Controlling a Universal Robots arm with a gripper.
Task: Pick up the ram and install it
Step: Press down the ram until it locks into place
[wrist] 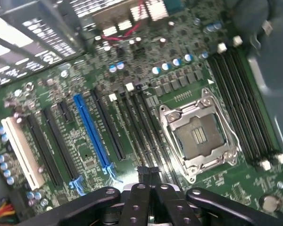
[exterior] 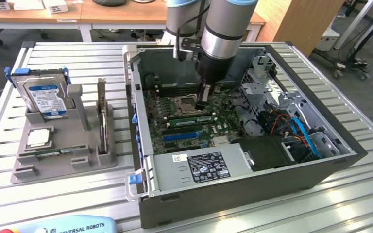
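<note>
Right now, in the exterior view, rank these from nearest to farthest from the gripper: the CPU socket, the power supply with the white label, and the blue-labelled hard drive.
1. CPU socket, on the motherboard right beside the gripper, toward the exterior view's left.
2. Power supply, at the case's near edge, below the gripper in that view.
3. Hard drive, outside the case in the grey holder, far to the exterior view's left.

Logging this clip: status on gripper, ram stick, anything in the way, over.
Gripper shut, tips down at black memory slots. Long narrow green ram stick lying along slot beneath, seating unclear. Nothing blocking.
</note>
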